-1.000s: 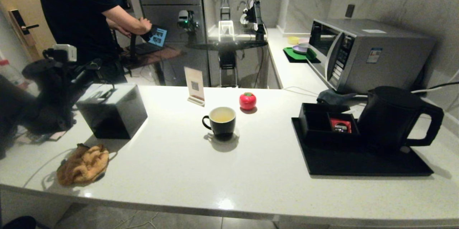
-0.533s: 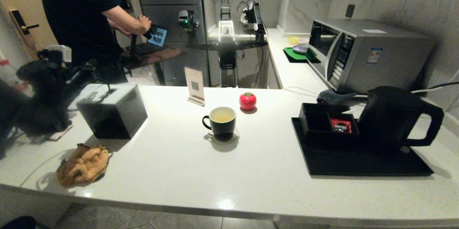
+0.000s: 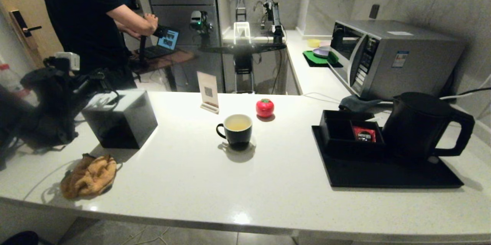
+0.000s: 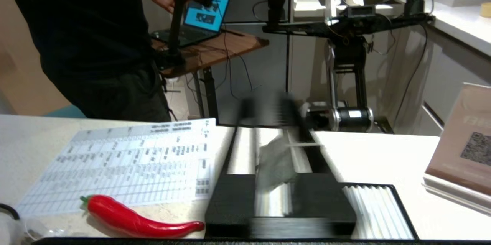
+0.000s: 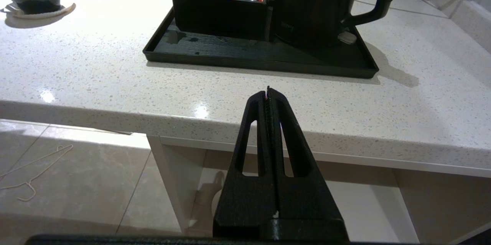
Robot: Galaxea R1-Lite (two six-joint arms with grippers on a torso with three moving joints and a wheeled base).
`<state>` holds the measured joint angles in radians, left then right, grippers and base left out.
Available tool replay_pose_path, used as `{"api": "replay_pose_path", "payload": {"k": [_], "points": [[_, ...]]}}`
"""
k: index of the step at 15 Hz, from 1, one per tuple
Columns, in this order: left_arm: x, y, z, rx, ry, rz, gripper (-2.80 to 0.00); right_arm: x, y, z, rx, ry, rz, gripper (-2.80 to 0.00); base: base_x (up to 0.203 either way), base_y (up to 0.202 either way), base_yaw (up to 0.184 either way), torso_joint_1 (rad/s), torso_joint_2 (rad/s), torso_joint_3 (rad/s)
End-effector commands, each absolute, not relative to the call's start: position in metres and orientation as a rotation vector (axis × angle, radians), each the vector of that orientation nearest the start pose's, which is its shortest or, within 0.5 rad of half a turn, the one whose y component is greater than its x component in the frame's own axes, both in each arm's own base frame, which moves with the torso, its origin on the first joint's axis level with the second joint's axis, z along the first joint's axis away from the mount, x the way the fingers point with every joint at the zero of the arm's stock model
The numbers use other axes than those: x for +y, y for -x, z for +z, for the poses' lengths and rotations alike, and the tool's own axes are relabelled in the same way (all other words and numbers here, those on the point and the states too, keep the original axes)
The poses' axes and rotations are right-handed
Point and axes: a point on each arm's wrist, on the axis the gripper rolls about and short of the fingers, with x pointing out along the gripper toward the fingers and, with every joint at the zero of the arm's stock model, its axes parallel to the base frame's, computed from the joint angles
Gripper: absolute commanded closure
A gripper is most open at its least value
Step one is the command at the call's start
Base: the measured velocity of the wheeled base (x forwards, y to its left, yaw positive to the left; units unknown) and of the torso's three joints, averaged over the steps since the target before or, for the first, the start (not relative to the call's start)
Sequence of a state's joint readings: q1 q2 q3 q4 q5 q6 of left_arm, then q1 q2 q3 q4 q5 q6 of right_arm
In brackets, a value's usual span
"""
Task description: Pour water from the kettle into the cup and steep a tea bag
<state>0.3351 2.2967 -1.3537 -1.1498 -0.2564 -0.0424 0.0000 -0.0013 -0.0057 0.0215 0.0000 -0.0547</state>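
The black cup (image 3: pixel 238 130) stands mid-counter on a coaster, holding pale yellowish water (image 3: pixel 238 122). The matte black kettle (image 3: pixel 418 126) sits upright on the black tray (image 3: pixel 383 178) at the right, handle pointing right. My left gripper (image 3: pixel 100 73) hovers at the far left above a black box (image 3: pixel 119 120), far from the cup. In the left wrist view it (image 4: pixel 268 107) is smeared, and a grey pouch with a white thread (image 4: pixel 277 164) shows there. My right gripper (image 5: pixel 267 89) is shut and empty, below the counter's front edge, facing the kettle (image 5: pixel 314 3).
A black compartment box (image 3: pixel 351 132) with a red sachet (image 3: pixel 363 134) shares the tray. A red tomato-shaped object (image 3: pixel 264 107) and a sign card (image 3: pixel 208 91) stand behind the cup. A brown cloth (image 3: pixel 89 176) lies front left, a microwave (image 3: pixel 395 59) back right, and a person (image 3: pixel 80 18) stands behind.
My left arm swayed a little left, then back and slightly lower, staying over the black box. The cup, kettle and tray have not moved.
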Motion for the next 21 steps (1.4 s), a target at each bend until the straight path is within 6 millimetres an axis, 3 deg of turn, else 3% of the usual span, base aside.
{"api": "replay_pose_path", "payload": {"k": [1,10,21], "points": [[0.146,-0.437,0.147,-0.197,-0.017,0.072,-2.8,0.0,0.023,0.075,0.016,0.055,0.0,0.0,0.0,0.0,0.0,0.0,0.0,0.0],[0.146,-0.435,0.15,-0.199,-0.017,0.077,-2.8,0.0,0.023,0.075,0.015,0.055,0.0,0.0,0.0,0.0,0.0,0.0,0.0,0.0],[0.14,-0.421,0.183,-0.26,-0.031,0.076,-2.8,0.0,0.023,0.075,0.017,0.055,0.0,0.0,0.0,0.0,0.0,0.0,0.0,0.0]]}}
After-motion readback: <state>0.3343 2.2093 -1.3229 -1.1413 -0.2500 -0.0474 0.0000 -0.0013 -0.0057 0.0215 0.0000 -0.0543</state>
